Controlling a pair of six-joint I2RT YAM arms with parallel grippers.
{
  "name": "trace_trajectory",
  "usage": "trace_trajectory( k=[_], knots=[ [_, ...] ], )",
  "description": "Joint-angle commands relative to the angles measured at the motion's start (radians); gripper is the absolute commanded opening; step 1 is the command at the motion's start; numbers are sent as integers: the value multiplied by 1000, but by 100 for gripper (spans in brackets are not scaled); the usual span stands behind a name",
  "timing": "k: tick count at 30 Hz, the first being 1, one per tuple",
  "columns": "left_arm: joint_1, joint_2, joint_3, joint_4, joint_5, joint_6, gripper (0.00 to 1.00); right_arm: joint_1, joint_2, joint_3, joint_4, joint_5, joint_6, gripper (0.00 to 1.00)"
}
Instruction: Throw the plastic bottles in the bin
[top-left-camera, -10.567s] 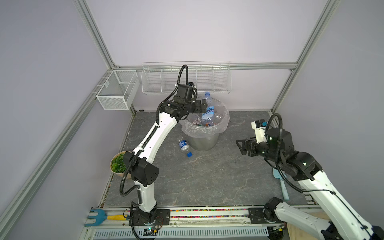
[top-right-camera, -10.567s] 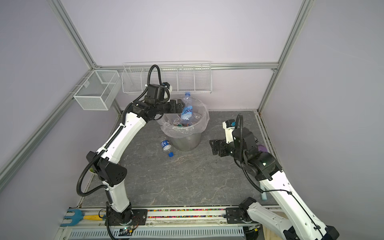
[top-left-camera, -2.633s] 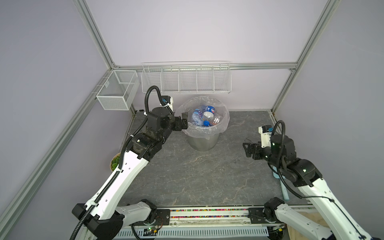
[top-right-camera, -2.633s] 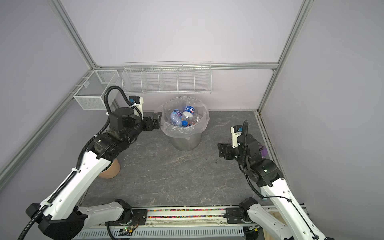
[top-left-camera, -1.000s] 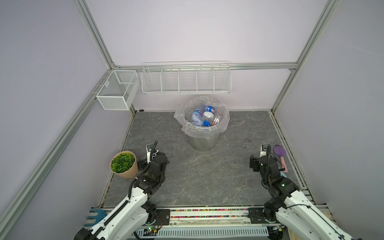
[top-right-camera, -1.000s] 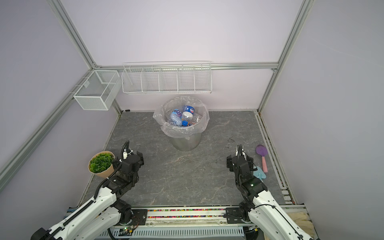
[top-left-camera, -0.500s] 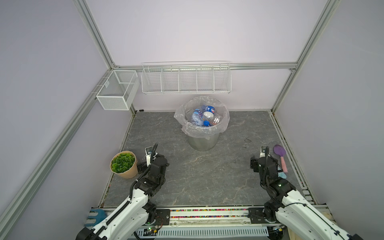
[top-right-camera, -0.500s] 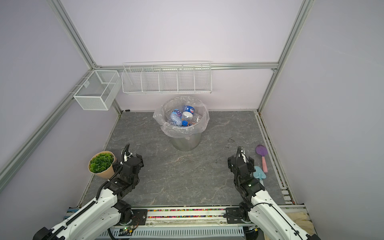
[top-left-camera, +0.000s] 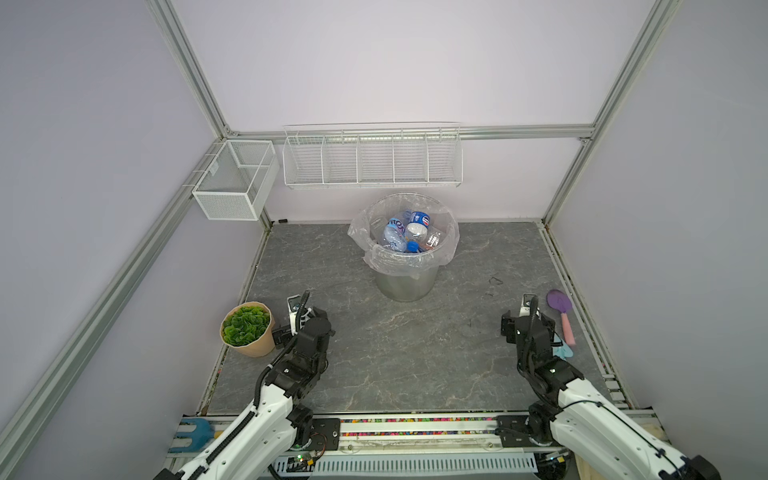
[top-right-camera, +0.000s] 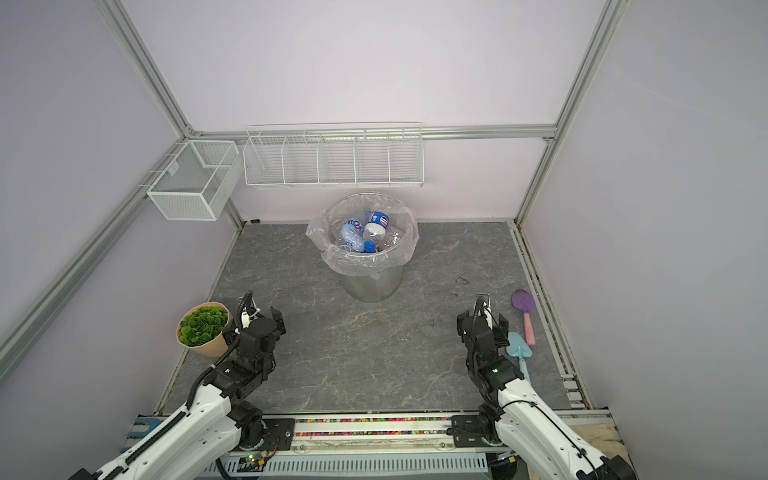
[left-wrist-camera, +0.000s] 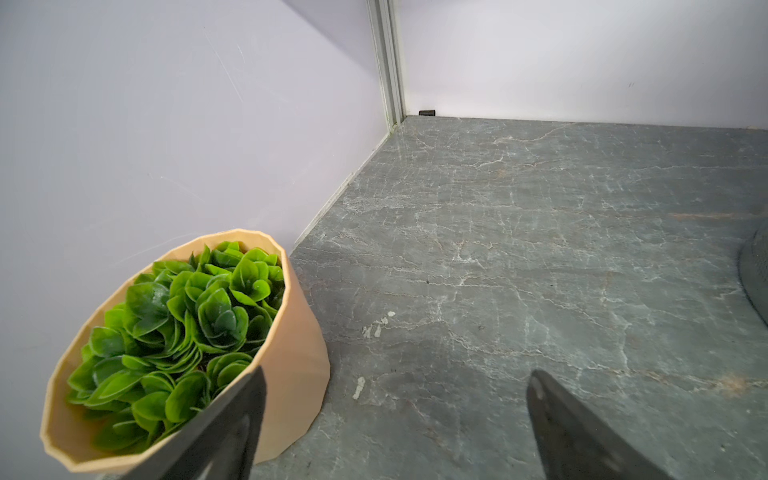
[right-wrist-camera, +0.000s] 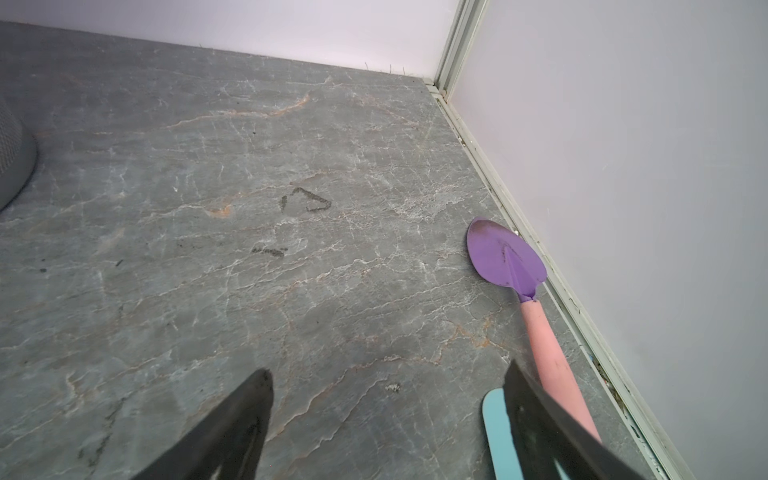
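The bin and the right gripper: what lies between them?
Bare floor with small dark marks only, between bin and right gripper; both top views show it.

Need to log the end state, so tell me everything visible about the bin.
The bin is a round grey metal bucket, standing upright on the stone-look floor near the back wall, below the wire shelf. A clear bag lines it, folded loosely over the rim and hanging down the outside. Inside lie several clear, crushed bottles, some with blue labels, piled below the rim. Nothing else touches it.
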Motion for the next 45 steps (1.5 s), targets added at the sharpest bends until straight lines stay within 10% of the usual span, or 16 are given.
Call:
trace_trajectory(
  k=[1,45],
  knots=[
    [5,-17,-15,-15,-22,-17,94,-16,-40,-37,63,-6,-24,89],
    [137,322,-52,595,-104,141,99,-150,188,-169,706,-84,-95,89]
  ],
)
